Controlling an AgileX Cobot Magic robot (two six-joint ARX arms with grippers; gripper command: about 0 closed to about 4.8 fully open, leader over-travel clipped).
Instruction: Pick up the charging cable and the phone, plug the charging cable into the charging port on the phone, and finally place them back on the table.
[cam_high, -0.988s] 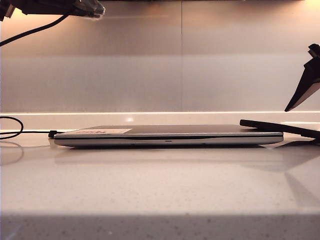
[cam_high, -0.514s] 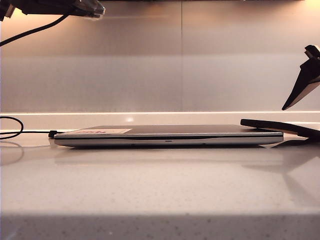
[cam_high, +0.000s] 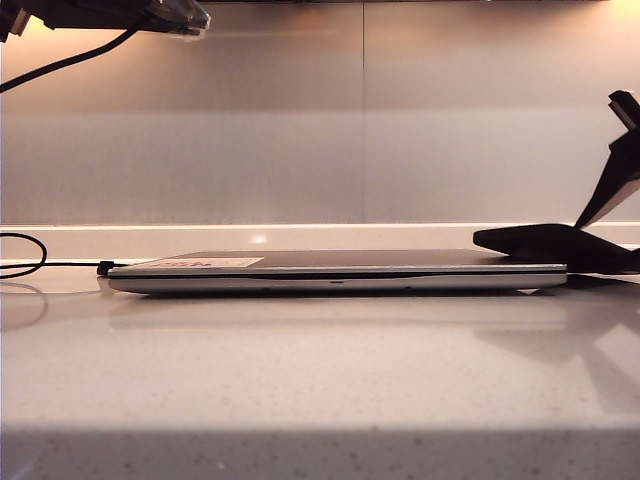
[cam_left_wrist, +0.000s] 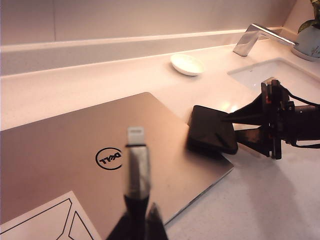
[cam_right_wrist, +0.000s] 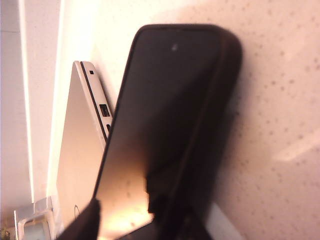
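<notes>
The phone (cam_high: 535, 243) (cam_left_wrist: 211, 131) (cam_right_wrist: 170, 110), a black slab, leans with one end on the closed laptop and the other toward the table (cam_high: 320, 370). My right gripper (cam_high: 592, 228) (cam_left_wrist: 235, 127) (cam_right_wrist: 130, 220) has one finger on each long side of the phone's near end and is closing on it. My left gripper (cam_high: 150, 14) (cam_left_wrist: 141, 225) hangs high at the left, shut on the charging cable (cam_left_wrist: 136, 167). The cable's silver plug points out over the laptop lid, and its black cord (cam_high: 70, 62) trails away to the left.
The wide silver laptop (cam_high: 330, 276) (cam_left_wrist: 75, 150) lies flat mid-table, with a white sticker on its lid. A second black cable (cam_high: 60, 264) is plugged into its left end. Behind it are a white dish (cam_left_wrist: 187, 64), a sink (cam_left_wrist: 272, 75), a tap (cam_left_wrist: 252, 39) and the wall.
My right gripper has drawn its jaws in onto the phone. The phone now looks thicker and tipped. The left arm has not moved.
</notes>
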